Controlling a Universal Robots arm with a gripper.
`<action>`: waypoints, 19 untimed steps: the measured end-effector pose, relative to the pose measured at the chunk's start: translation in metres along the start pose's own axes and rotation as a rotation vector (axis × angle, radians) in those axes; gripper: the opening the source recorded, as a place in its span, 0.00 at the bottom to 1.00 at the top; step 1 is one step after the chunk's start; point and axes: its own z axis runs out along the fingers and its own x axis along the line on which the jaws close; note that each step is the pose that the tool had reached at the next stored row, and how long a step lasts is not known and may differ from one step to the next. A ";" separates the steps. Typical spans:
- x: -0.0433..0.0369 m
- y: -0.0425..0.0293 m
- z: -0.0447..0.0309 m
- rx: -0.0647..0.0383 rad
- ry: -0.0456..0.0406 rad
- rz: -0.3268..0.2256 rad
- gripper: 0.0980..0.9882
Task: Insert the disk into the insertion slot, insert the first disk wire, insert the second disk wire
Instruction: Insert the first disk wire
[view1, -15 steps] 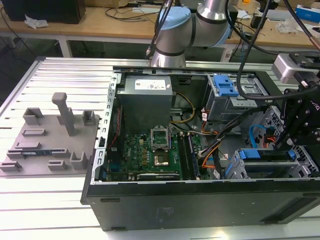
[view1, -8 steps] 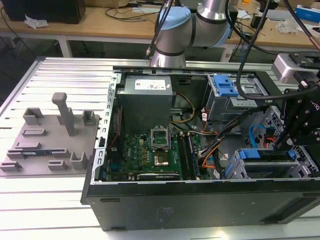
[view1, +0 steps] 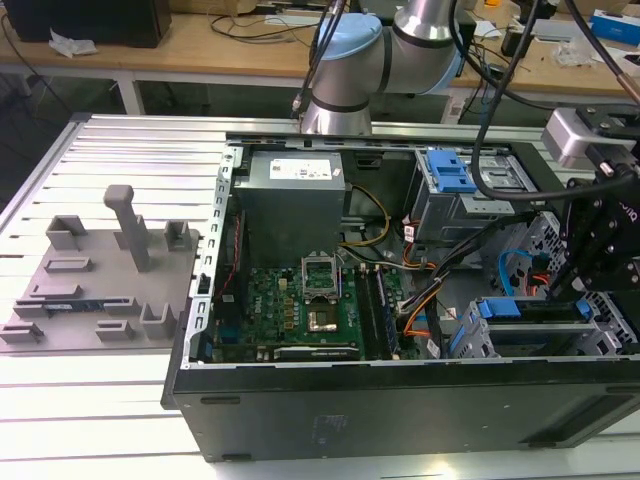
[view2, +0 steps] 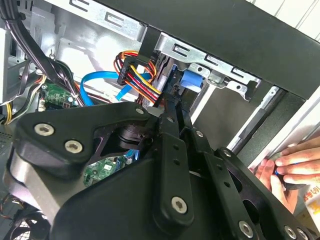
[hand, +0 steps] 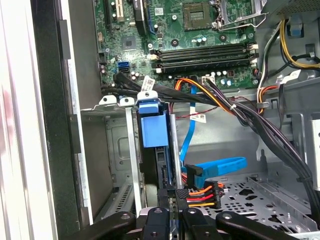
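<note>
The arm (view1: 345, 60) rises from its base beyond the open computer case (view1: 400, 410) and bends across to the exterior view's right. There its black wrist points down into the near right corner of the case, which lies on the slatted table (view1: 100, 400).

The claw (view1: 560, 290) is lowered at the grey perforated insertion slot (view1: 470, 345). In both wrist views its fingers (hand: 161, 196) are drawn close together, and they appear to pinch the plug end of the coloured wire bundle (hand: 200, 195), right at the edge of the disk.

A white label (view1: 295, 172) sits on the grey power supply (view1: 295, 215), and small white tags (hand: 146, 84) hang on the black cables; I cannot make out their print.

The disk (hand: 150, 125) is seated in the insertion slot (hand: 117, 150), with its blue carrier tab standing out at the far end from the claw (hand: 170, 197). The fingertips lie just beside the disk's near edge. The blue flat wire (hand: 220, 166) curves loose next to the coloured bundle, its end apart from the disk.

In the second wrist view a person's hand (view2: 295, 167) rests outside the case wall, well apart from the claw (view2: 172, 102)
</note>
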 end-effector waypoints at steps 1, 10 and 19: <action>0.0000 0.0000 0.0001 0.000 0.0000 -0.001 0.07; 0.0014 -0.0003 0.0002 0.000 -0.0001 -0.004 0.07; 0.0018 -0.0003 0.0013 0.000 0.0000 -0.004 0.07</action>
